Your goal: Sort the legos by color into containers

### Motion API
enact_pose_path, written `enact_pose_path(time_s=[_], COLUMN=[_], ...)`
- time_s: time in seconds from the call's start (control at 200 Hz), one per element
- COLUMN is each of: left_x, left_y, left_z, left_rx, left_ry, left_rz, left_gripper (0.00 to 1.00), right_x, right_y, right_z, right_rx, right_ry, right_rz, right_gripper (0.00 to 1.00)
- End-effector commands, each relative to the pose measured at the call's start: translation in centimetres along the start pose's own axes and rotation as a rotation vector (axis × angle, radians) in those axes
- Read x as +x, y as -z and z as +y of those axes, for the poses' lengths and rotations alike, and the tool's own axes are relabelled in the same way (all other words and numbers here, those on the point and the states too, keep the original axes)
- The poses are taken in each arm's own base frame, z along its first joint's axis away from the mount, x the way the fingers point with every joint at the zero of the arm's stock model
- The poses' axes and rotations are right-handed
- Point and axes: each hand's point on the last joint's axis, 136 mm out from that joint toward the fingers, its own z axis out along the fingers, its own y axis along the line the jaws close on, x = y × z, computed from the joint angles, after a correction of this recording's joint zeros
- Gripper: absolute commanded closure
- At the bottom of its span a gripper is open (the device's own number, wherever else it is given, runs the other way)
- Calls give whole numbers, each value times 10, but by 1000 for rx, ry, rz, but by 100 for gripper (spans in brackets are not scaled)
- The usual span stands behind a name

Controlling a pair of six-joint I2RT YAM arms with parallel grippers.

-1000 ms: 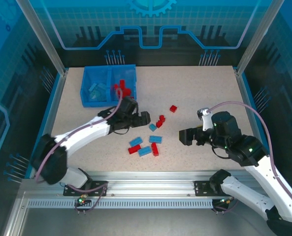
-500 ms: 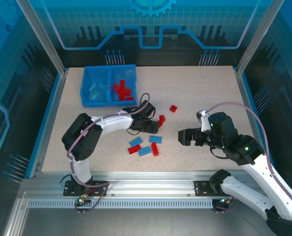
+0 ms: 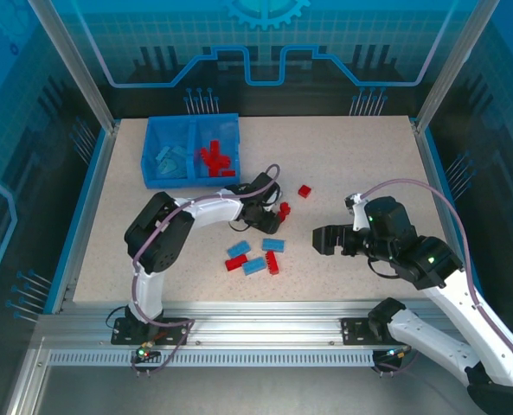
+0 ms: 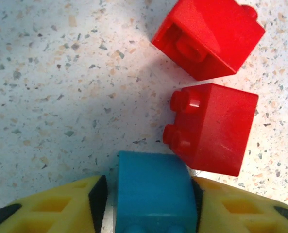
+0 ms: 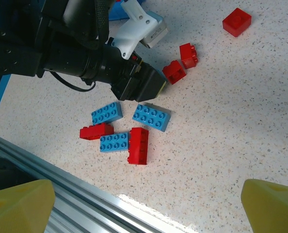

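Note:
My left gripper [image 4: 151, 213] is down on the table, closing on a small blue lego [image 4: 153, 187] with its black pads close on both sides. Two red legos [image 4: 214, 128] [image 4: 209, 36] lie just ahead of it, the nearer one touching the blue lego's corner. From above, the left gripper [image 3: 272, 222] sits beside that red pair [image 3: 284, 210]. My right gripper [image 3: 325, 240] hovers open to the right, nothing between its fingers [image 5: 20, 199]. The blue bin [image 3: 191, 118] holds light blue legos [image 3: 169, 158] in its left compartment and red legos [image 3: 214, 158] in its right.
A loose cluster lies near the front: blue legos [image 5: 106, 112] [image 5: 152, 117] [image 5: 114, 141] and red ones [image 5: 96, 131] [image 5: 139, 145]. A single red lego [image 3: 304, 191] sits farther back. The table's metal front rail [image 5: 61, 194] runs below the cluster.
My left arm swung right from near the bin, came down by the red pair, and its jaws closed in on the blue lego. The right arm barely moved.

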Motion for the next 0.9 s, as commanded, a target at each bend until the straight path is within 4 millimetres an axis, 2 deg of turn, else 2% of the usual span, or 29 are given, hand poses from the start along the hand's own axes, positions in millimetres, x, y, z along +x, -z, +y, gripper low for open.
enact_pose_path(time_s=[0.0, 0.085, 0.145, 0.25, 0.33, 0.405, 0.465, 0.535, 0.625, 0.675, 0.775, 0.835, 0.895], left_x=[2, -4, -9, -26, -44, -60, -71, -80, -86, -88, -94, -97, -97], left_y=[-3, 8, 21, 60, 98, 134, 162, 189, 213, 221, 222, 213, 195], left_z=[-4, -8, -9, -5, 13, 44, 77, 123, 184, 215, 272, 300, 322], left_rx=[19, 40, 49, 46, 12, -59, -150, -267, -396, -437, -484, -499, -504], left_ry=[-15, 5, 25, 68, 128, 208, 275, 366, 500, 582, 725, 789, 835], left_rz=[21, -15, -49, -142, -234, -318, -372, -426, -462, -476, -493, -473, -423], left_gripper=[58, 66, 67, 68, 69, 69, 69, 69, 69, 70, 70, 70, 70], right_x=[1, 4, 5, 1, -4, -7, -8, -8, -8, -8, -8, -9, -9], right_y=[0, -3, -4, -5, -4, -4, -5, -7, -8, -8, -6, -2, 2], right_z=[1, 6, 8, 12, 14, 15, 14, 14, 14, 15, 14, 14, 13], right_rx=[-12, -39, -50, -60, -67, -66, -59, -56, -58, -61, -59, -54, -48], right_ry=[-9, 4, 5, 1, 1, 7, 8, 7, 0, -4, -9, -10, -10], right_rz=[11, 37, 52, 47, 30, 23, 24, 28, 30, 29, 24, 17, 11], right_gripper=[0, 0, 0, 0, 0, 0, 0, 0, 0, 0, 0, 0, 0])
